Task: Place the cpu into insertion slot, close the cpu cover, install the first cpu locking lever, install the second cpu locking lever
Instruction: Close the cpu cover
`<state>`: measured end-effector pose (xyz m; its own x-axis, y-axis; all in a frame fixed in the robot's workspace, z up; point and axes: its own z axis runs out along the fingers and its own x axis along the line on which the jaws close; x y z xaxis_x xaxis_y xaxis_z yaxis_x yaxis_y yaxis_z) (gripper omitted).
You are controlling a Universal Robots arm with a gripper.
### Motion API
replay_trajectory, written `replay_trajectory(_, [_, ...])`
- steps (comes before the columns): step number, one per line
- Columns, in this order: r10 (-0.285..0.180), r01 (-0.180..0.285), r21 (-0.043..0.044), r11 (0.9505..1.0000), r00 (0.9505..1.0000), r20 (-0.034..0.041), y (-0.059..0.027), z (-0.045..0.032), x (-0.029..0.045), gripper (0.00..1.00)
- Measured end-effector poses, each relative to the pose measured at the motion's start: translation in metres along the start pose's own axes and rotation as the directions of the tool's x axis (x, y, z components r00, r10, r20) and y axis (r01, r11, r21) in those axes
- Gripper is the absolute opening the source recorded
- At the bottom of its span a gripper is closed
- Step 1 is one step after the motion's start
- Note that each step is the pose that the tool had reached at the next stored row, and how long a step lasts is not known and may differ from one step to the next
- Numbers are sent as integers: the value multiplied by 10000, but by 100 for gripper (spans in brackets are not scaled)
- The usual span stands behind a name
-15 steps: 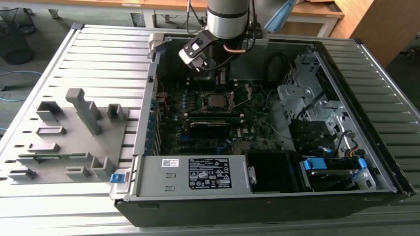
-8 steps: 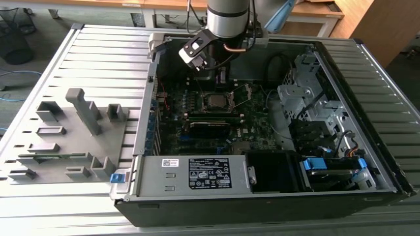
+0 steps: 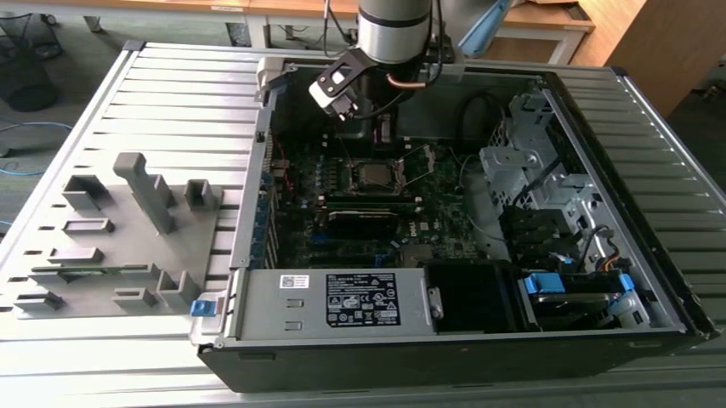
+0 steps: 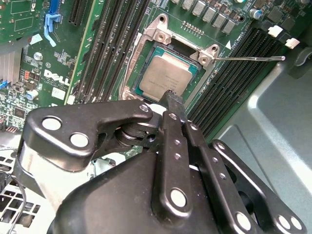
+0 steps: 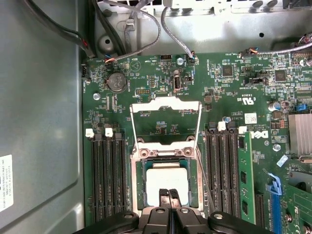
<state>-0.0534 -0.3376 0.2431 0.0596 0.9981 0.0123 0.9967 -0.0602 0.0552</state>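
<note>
Step in hand: cpu placement, prob. finished. The cpu (image 5: 167, 179) lies flat inside the insertion slot (image 5: 135, 165). The cpu cover (image 5: 165, 101) stands flipped open just beside the slot, not yet closed. The gripper (image 5: 169, 193) is over the slot w/ fingers pressed together, holding nothing. Tips are at the cpu's edge; contact unclear. A locking lever (image 4: 248, 58) juts out beside the slot, unlatched.

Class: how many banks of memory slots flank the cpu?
2. One bank lies on one side of the cpu; the other bank lies opposite.

Place: robotics workshop | slatted metal workbench (image 3: 170, 93) | opened computer case (image 3: 454, 361) | wooden desks (image 3: 545, 19) behind
</note>
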Motion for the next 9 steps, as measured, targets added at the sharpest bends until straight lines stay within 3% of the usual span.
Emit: replay_trajectory(9, [0, 0, -1, 10000, 10000, -2, 1, -25, 0, 11])
